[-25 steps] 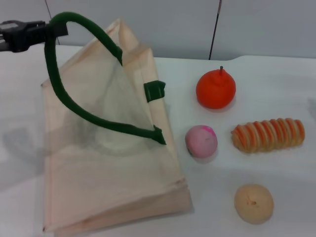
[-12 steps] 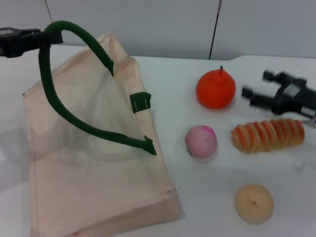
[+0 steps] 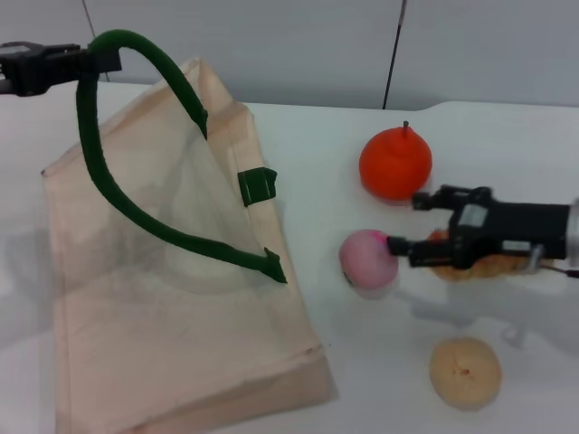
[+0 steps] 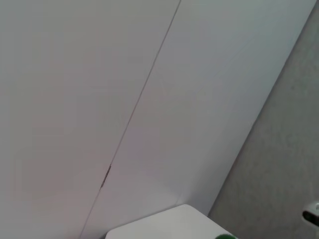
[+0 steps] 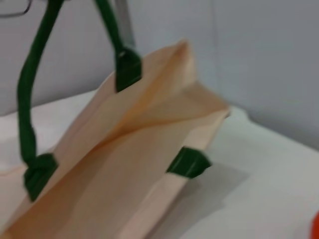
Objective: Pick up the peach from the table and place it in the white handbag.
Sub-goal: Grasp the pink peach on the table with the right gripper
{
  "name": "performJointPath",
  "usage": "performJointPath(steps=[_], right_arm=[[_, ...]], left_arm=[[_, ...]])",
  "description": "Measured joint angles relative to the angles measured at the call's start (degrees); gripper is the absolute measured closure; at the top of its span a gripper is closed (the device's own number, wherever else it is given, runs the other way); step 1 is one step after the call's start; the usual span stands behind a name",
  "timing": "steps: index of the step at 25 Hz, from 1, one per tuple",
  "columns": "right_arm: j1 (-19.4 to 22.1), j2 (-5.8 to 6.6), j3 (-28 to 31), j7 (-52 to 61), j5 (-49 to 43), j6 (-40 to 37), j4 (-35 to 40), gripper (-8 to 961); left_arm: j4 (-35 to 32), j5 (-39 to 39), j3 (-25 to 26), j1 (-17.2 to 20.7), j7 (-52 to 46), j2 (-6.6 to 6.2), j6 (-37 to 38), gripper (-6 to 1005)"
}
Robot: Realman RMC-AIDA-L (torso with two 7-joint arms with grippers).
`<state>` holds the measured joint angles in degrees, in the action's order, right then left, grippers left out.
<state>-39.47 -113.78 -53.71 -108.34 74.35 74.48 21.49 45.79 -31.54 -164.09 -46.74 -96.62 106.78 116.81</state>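
- Head view: the right claw (image 3: 403, 222) reaches in from the right edge, fingers spread wide, the lower tip above the peach (image 3: 367, 259); its arm hides most of the striped bread roll (image 3: 479, 264).
- The peach lies on the white surface (image 3: 470, 145) between the orange fruit (image 3: 394, 164) and the tan ball (image 3: 464, 372), just beside the white handbag (image 3: 172, 298).
- The left claw (image 3: 86, 61), partly cut off, is clamped on the green handle (image 3: 136, 212), raising the bag's mouth; its inside is hidden.
- Left wrist view: only wall and a surface corner.
- Right wrist view: the handbag fills the frame; the peach is out of sight.

White table (image 3: 507, 136) against a pale grey panelled wall (image 3: 271, 45) with dark vertical seams.
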Motion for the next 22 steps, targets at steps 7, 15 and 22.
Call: performJointPath(steps=[7, 15, 22], right_arm=[[-3.63, -1.97, -0.08, 1.47, -5.79, -2.03, -0.72, 59], [-5.21, -2.11, -2.78, 1.56, -5.88, -6.97, -2.32, 57], [-7.23, -2.11, -4.51, 1.59, -5.90, -11.10, -4.64, 57]], left_arm=[[-0.02, -0.01, 0.00, -0.15, -0.06, 0.00, -0.05, 852], [-0.30, -0.15, 0.00, -0.48, -0.06, 0.00, -0.11, 850], [-0.36, -0.42, 0.00, -0.66, -0.06, 0.04, -0.19, 849]])
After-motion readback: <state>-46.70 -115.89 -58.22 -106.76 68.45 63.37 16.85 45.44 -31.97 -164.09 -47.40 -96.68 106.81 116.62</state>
